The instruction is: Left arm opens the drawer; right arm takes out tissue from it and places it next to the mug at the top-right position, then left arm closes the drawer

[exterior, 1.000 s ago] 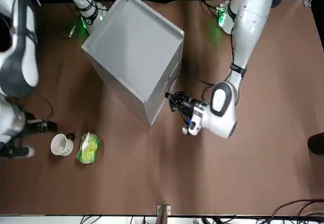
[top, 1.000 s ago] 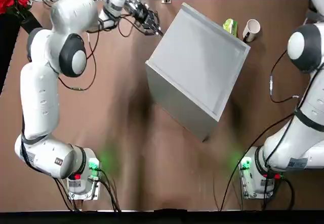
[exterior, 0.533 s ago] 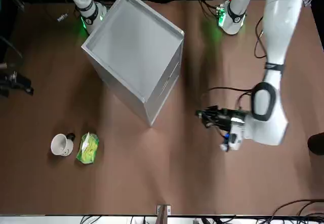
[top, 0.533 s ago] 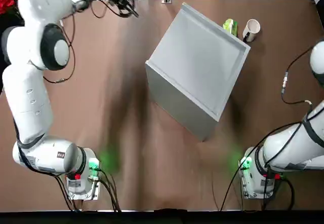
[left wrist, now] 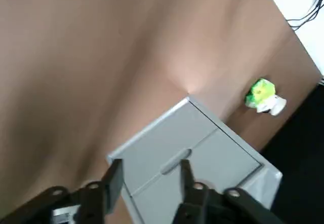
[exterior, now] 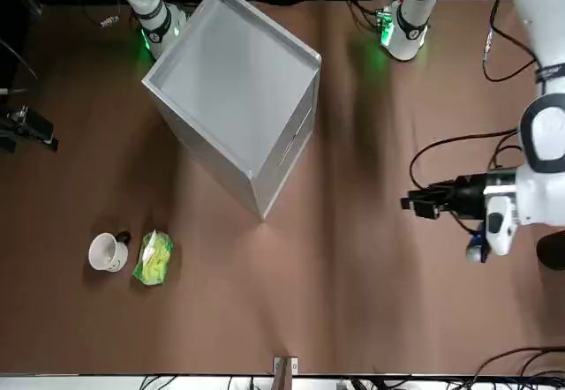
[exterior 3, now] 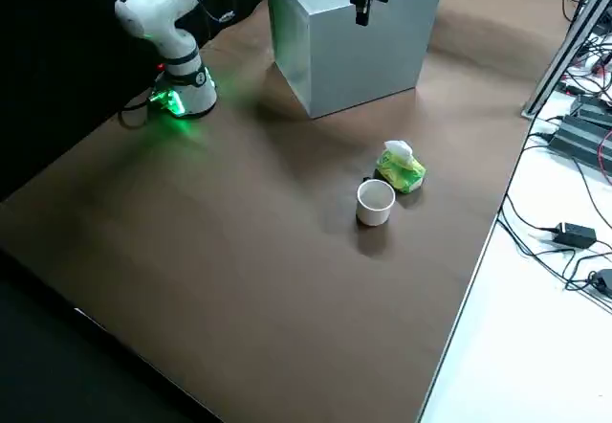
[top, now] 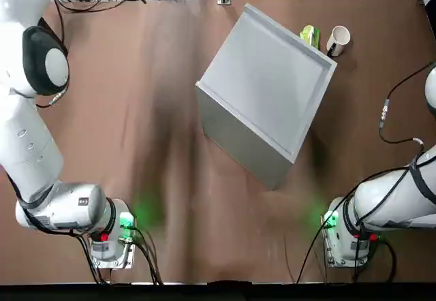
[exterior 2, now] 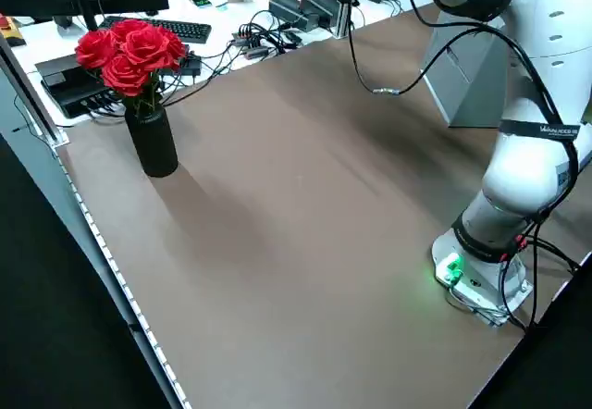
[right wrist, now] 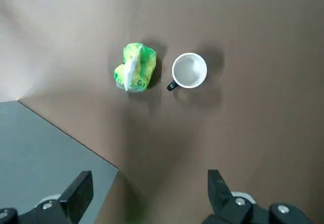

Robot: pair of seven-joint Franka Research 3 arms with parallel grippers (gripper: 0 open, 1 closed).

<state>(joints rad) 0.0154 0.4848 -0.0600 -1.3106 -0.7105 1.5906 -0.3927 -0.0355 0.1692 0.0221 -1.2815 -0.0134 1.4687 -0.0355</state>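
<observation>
From the top, we see the big grey cabinet (top: 269, 83) on the brown surface (top: 122, 151). The tissue (top: 310, 35) and the mug (top: 338, 40) are side by side near the far edge.

From the front, the left end effector (exterior: 413, 203) is up in the air, well apart from the cabinet. The right end effector (exterior: 51, 139) is in the air too, away from the mug.

From the left side, we see the left arm (exterior 2: 541, 141) and red roses (exterior 2: 129, 55) in a dark vase (exterior 2: 152, 141).

From the right side, the tissue sits just beside the mug, upright on the surface.

From the left wrist, the two fingers are wide apart with nothing between them. The drawer (left wrist: 157, 153) looks shut.

From the right wrist, those fingers are apart and empty too.

We think the job is done. Next, both arms just need to rest, and not bump the mug.
</observation>
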